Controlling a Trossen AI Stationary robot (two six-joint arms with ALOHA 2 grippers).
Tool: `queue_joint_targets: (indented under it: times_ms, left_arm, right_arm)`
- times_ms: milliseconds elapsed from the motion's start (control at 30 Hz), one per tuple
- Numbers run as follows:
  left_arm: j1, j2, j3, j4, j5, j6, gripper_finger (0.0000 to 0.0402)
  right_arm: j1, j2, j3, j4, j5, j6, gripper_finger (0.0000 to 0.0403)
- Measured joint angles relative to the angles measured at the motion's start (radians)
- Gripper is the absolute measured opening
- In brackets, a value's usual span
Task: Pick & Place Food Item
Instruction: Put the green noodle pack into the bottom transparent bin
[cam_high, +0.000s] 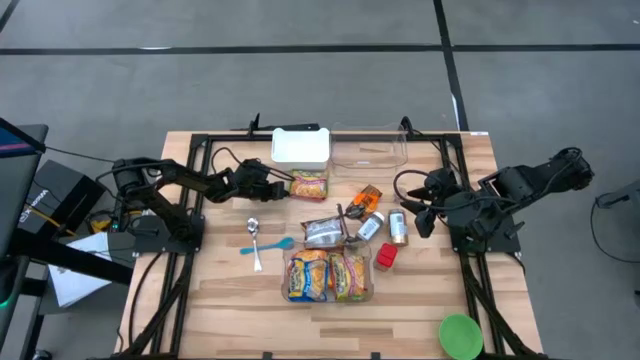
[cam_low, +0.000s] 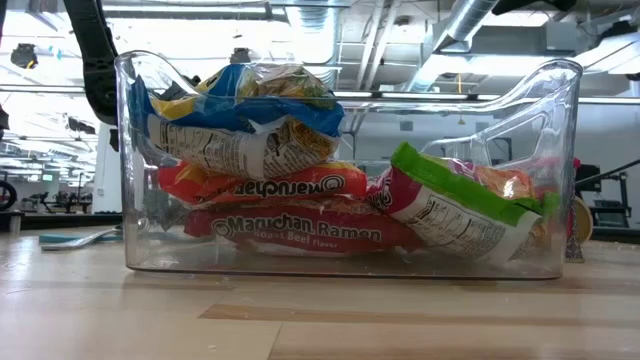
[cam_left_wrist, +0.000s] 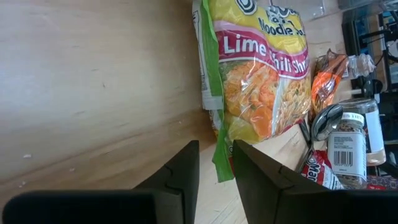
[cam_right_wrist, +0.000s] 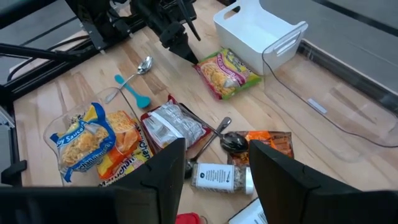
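Low view, foreground: a clear plastic bin (cam_low: 560, 180) fills the frame, packed with ramen packets, a red Maruchan beef packet (cam_low: 300, 228) lying lowest.
Bin from above: lower centre of the high view (cam_high: 372, 285), on the pale wooden table (cam_high: 230, 300).
Green round lid (cam_high: 460, 335): lower right of the high view, alone near the table's edge.
Middle ground: a silver foil pouch (cam_high: 326, 233), a metal ladle (cam_right_wrist: 231, 142), a glass spice jar with a barcode label (cam_right_wrist: 214, 177) and an orange snack bag (cam_high: 368, 197) crowd together just above the bin.
Utensils: a blue silicone spoon (cam_high: 268, 245) and a metal spoon (cam_high: 254, 232) left of the pouch.
Task item: a yellow-and-pink Lime Chili Shrimp noodle packet (cam_high: 309, 185) lies flat, just below a white plastic tub (cam_high: 300, 147).
Left gripper (cam_high: 283, 185): at the packet's left edge; in the left wrist view its fingers are parted slightly, either side of the packet's green seam (cam_left_wrist: 219, 149).
Right gripper (cam_high: 415, 205): centre right, off the table surface, fingers spread, holding nothing.
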Motion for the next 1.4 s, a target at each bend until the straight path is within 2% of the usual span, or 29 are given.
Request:
queue_joint_targets:
  times_ms: [533, 800, 900, 1167, 1400]
  left_arm:
    - [-0.025, 0.000, 0.000, 0.006, 0.059, -0.006, 0.0092]
    - [-0.030, 0.002, -0.002, 0.025, 0.064, 0.000, 0.0132]
    - [-0.030, 0.002, -0.002, 0.025, 0.036, 0.001, 0.0140]
    - [-0.030, 0.023, 0.001, 0.059, 0.018, -0.001, 0.0109]
    - [-0.056, 0.092, 0.003, 0.165, 0.015, -0.036, 0.0095]
  right_arm:
    - [0.000, 0.000, 0.000, 0.002, -0.001, 0.000, 0.0171]
    - [0.000, 0.000, 0.000, 0.002, -0.004, -0.008, 0.0171]
    - [0.000, -0.001, 0.000, 0.002, -0.004, -0.009, 0.0171]
    - [0.000, -0.002, 0.000, 0.002, -0.004, -0.012, 0.0171]
    - [0.000, -0.002, 0.000, 0.002, -0.004, -0.010, 0.0171]
